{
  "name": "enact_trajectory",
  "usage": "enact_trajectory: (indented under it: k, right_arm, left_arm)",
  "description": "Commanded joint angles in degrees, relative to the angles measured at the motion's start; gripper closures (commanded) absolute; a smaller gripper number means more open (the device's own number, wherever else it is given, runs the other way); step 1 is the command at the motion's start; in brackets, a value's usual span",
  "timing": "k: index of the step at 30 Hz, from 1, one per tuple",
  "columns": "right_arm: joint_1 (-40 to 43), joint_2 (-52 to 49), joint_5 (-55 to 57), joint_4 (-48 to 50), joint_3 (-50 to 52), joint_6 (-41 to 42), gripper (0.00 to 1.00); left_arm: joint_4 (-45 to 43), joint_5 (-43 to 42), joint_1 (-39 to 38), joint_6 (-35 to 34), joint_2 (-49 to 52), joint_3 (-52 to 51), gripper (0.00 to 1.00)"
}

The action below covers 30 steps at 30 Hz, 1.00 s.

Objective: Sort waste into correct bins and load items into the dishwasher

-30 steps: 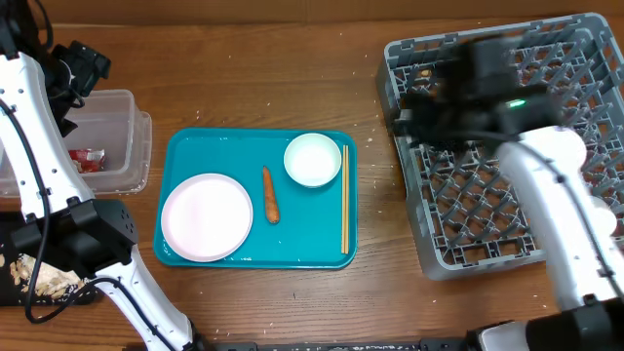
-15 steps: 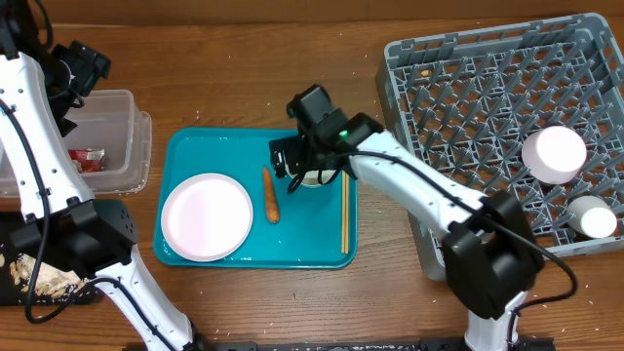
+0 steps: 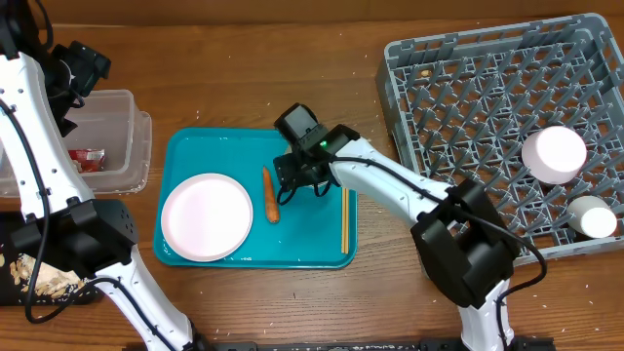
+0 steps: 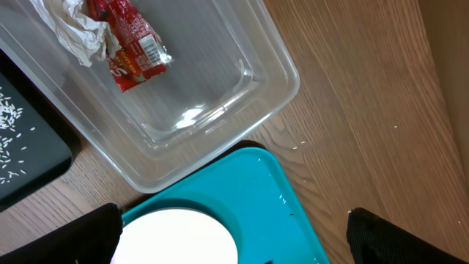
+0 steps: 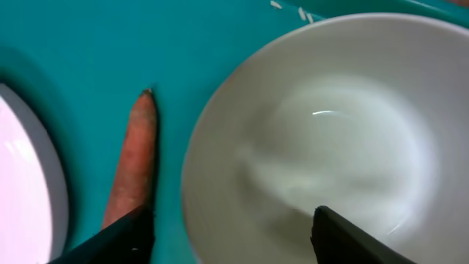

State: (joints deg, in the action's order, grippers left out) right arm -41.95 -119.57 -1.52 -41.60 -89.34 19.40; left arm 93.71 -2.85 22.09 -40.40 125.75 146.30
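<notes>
My right gripper [image 3: 297, 177] [image 5: 234, 235] is open, low over the white bowl [image 5: 330, 125] on the teal tray. One finger is inside the bowl, the other outside its rim next to the orange carrot stick [image 3: 270, 195] [image 5: 135, 169]. The arm hides most of the bowl from overhead. The white plate [image 3: 207, 216] and the chopsticks [image 3: 344, 213] lie on the same tray. My left gripper [image 3: 76, 70] [image 4: 234, 242] is open and empty above the clear tub [image 3: 122, 146] [image 4: 242, 103], which holds the red wrapper [image 4: 128, 40] and tissue [image 4: 73, 26].
The grey dish rack [image 3: 468, 127] at the right holds a white bowl [image 3: 554, 154] and a small cup [image 3: 593, 217]. The teal tray [image 3: 312, 249] sits mid-table. The black tray [image 3: 15, 283] with food scraps [image 3: 44, 278] lies at the front left.
My right arm has swung from the dish rack to the teal tray and come down over the bowl. The left arm has not moved.
</notes>
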Motion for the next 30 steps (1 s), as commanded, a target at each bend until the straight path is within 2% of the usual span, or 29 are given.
enact_trajectory:
  k: [1,6,15,22,28,30]
  right_arm:
    - [-2.2,-0.7,3.8,0.2,0.0,-0.2,0.31]
    - [-3.0,-2.2,5.4,0.1,0.0,1.7,0.38]
    - [-2.9,-2.7,6.0,-2.3,-1.5,2.8,0.63]
    - [-2.7,-2.6,5.9,-8.3,-8.3,3.4,0.96]
    - [-2.3,-1.8,5.3,-15.9,-16.6,3.5,0.96]
    - [-0.6,-0.3,5.3,-20.9,-22.3,4.7,0.96]
  left_arm:
    - [0.1,-0.1,-0.4,-0.8,0.3,0.4,0.00]
    - [0.1,-0.1,-0.4,-0.8,0.3,0.4,0.00]
    - [0.1,-0.1,-0.4,-0.8,0.3,0.4,0.00]
    - [0.1,-0.1,-0.4,-0.8,0.3,0.4,0.00]
    - [0.1,-0.1,-0.4,-0.8,0.3,0.4,0.00]
    - [0.1,-0.1,-0.4,-0.8,0.3,0.4,0.00]
